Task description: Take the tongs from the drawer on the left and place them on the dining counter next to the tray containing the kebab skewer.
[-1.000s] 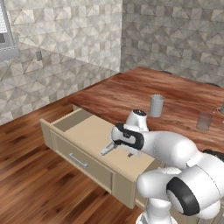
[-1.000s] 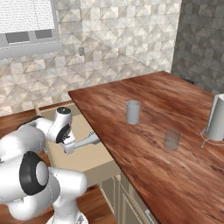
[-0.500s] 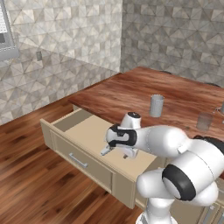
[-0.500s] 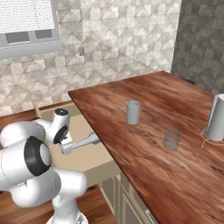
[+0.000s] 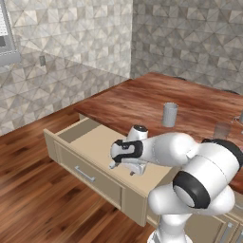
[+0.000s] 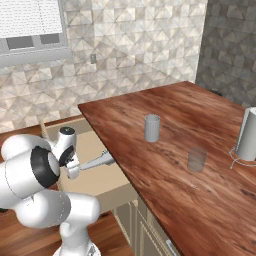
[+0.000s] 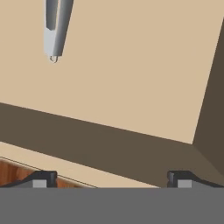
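Observation:
The drawer stands pulled out below the dining counter, its beige floor bare but for the tongs. The grey-silver tongs lie flat on that floor. In the hand view the tongs show their end at the upper left, well away from the fingertips. My gripper hangs open just above the drawer's front wall, with nothing between its fingers. From the left base view my gripper sits by the drawer's front wall, toward its right end. The blue tray and the kebab skewer are out of view.
A grey cup and a clear glass stand on the counter top. A pale cylinder on a wire stand is at the far right. Beige cabinet doors sit under the counter. Wood floor surrounds the drawer.
The arm has swung its elbow round and the hand has shifted slightly toward the drawer's front wall. The tongs have stayed on the drawer floor.

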Tool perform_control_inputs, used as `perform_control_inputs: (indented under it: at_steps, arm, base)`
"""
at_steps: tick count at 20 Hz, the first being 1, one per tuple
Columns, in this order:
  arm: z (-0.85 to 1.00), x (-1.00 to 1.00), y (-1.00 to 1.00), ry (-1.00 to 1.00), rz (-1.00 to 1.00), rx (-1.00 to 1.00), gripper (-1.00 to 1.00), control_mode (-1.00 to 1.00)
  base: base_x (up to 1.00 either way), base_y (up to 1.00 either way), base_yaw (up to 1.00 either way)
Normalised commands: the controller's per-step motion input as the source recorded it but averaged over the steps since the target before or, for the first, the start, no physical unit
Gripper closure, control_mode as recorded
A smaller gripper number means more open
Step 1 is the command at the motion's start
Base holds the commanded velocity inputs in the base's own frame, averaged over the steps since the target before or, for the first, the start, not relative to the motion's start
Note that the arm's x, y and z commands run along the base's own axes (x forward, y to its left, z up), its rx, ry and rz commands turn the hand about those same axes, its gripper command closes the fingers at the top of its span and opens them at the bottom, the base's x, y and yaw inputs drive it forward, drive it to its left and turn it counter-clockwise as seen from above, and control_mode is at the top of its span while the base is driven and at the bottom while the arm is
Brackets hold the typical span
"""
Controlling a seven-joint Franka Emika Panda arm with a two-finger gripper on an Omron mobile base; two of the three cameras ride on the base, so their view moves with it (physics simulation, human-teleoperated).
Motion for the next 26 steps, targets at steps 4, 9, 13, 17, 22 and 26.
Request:
perform_control_inputs:
  at_steps: [4,9,13,17,22,26]
  arm:
    - [-0.14,0.0,0.06,0.0,-0.01,0.0,-1.0,-1.0]
    - [-0.23,0.01,0.0,0.0,-0.04,0.0,-1.0,-1.0]
    - [-0.17,0.09,0.0,0.01,-0.01,0.03,-1.0,-1.0]
    - [-0.12,0.13,0.0,0.0,0.0,0.04,-1.0,-1.0]
    - [-0.08,0.21,0.0,0.0,0.0,0.04,-1.0,-1.0]
    - [-0.16,0.27,0.0,0.0,0.0,0.02,-1.0,-1.0]
  base:
    - [0.0,0.0,0.0]
    - [0.0,0.0,0.0]
    - [0.0,0.0,0.0]
    - [0.0,0.0,0.0]
    - [0.0,0.0,0.0]
    - [0.0,0.0,0.0]
